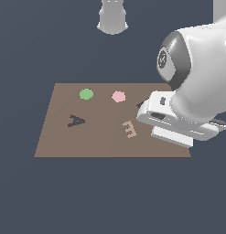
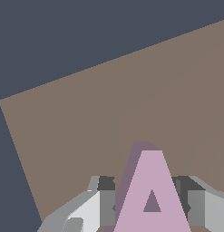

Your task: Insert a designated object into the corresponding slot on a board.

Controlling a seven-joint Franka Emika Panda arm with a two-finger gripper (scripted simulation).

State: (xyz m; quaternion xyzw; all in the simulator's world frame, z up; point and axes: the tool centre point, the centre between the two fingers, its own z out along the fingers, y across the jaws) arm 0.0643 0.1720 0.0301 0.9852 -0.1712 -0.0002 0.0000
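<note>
Gripper (image 2: 152, 204): jaws clenched on the lilac A block (image 2: 152, 190), fingers (image 2: 106, 201) pressing its two slanted legs
Handling: likely light, rigid, smooth; sloped flanks could slip, so grip low
Board (image 1: 59, 141): beneath the block
A slot (image 1: 76, 121): well apart, towards the exterior view's left

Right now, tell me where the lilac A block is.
The lilac A block shows only in the wrist view, between the two fingers over the brown board. In the exterior view the arm hides it, at the board's right end.
</note>
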